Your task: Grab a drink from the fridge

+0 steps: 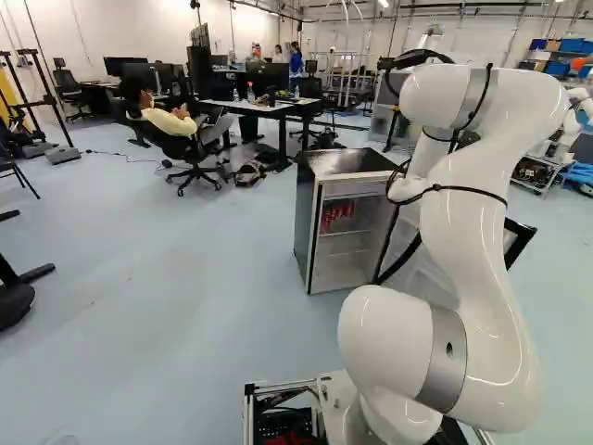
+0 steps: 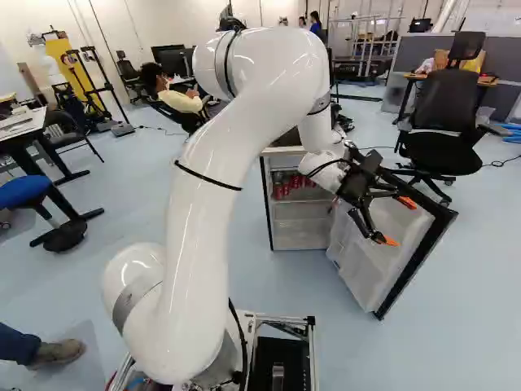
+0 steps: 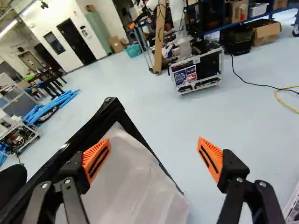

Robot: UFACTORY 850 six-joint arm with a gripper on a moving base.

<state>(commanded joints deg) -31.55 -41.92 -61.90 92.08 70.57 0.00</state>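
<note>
Drinks (image 2: 295,186) stand inside the fridge (image 1: 305,227), away from the claw (image 2: 398,221), which is spread wide near the open door (image 2: 370,259).

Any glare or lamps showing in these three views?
Left base view: small highlights on the glossy white arm, a sheen on the fridge top; right base view: highlights along the same arm; wrist view: a lit ceiling lamp in the background.

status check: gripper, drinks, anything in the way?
Gripper open, empty, at the open door. Red drinks inside the fridge, not grabbed. Door close by, may crowd the move in.
</note>
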